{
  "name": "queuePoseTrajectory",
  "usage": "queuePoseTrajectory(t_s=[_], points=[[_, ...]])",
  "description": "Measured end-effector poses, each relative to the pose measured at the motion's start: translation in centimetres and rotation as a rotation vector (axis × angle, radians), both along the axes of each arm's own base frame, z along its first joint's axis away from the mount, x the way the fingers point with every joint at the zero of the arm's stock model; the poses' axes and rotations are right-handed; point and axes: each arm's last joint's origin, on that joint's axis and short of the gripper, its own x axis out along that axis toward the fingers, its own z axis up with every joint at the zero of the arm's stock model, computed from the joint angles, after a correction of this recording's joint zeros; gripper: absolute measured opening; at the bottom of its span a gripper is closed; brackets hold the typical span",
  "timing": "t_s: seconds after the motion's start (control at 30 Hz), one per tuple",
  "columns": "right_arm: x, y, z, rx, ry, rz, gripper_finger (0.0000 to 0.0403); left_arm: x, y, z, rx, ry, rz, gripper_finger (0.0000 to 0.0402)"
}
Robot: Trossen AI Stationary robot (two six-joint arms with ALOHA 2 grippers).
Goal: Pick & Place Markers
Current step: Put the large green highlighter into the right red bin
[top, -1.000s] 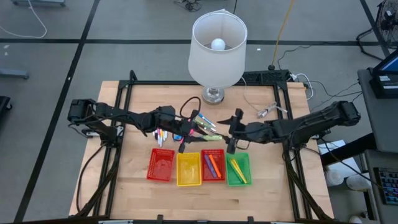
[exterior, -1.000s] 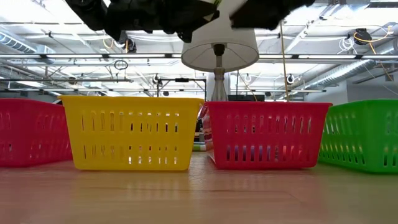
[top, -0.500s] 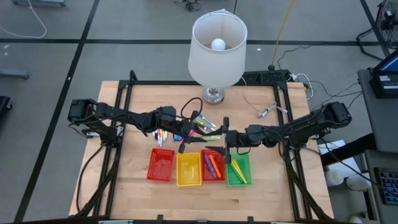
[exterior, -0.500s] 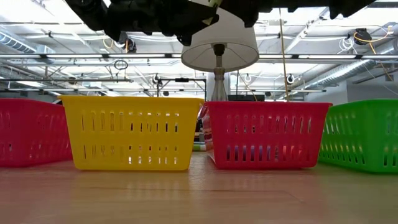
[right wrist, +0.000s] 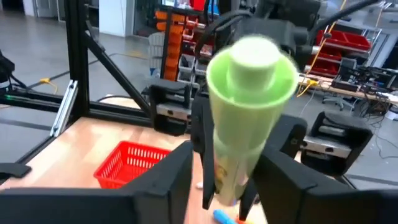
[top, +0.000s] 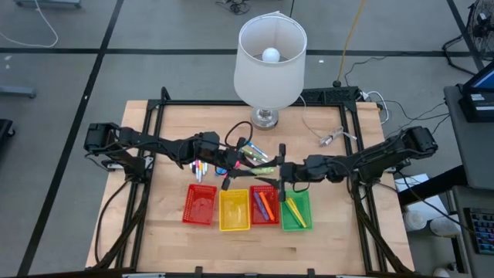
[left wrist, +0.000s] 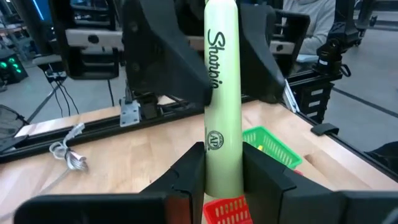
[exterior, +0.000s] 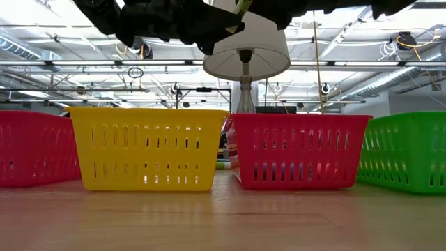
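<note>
A light green marker [top: 259, 170] hangs level above the table, over the far side of the trays. My left gripper [top: 238, 166] is shut on its left end. The marker's free end points at my right gripper [top: 279, 168]. That gripper is open, with one finger close on either side of the free end [right wrist: 249, 68]; I see no touch. In the left wrist view the marker [left wrist: 222, 106] runs straight out from my left gripper [left wrist: 222, 165]. More markers [top: 202, 166] lie loose on the table behind the trays. My left gripper pinches the marker's left end [left wrist: 222, 171] between its two fingers. The fingers come level from the table's left and lie along the marker, which sticks straight out past them. It stays level and lifted clear of table and trays.
Four trays stand in a row near the front: red [top: 200, 205], yellow [top: 234, 210], red [top: 264, 205] with markers inside, and green [top: 296, 210] with markers inside. A lamp [top: 270, 54] stands at the far edge, and a cable [top: 332, 139] lies at the far right.
My right gripper has moved toward the table's left and a little toward the front, turning level toward the marker. Its fingers now stand on either side of the marker's free end. My left gripper has kept the marker still.
</note>
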Motion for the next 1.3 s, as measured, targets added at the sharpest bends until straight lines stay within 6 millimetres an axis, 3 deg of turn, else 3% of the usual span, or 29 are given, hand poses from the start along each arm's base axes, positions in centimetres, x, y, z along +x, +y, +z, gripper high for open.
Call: queuePoseTrajectory(t_s=[0.23, 0.87, 1.3], points=[[0.0, -0.1, -0.2, -0.028, 0.018, -0.006, 0.0049, 0.0, -0.1, 0.0, -0.005, 0.0, -0.003, 0.0092], [-1.2, 0.9, 0.7, -0.032, 0.029, -0.02, 0.0049, -0.8, -0.4, 0.4, -0.092, 0.108, 0.019, 0.0093], [-1.4, 1.4, 0.8, -0.037, 0.023, -0.014, 0.0049, -0.8, -0.7, 0.7, -0.085, 0.081, 0.015, 0.0093]])
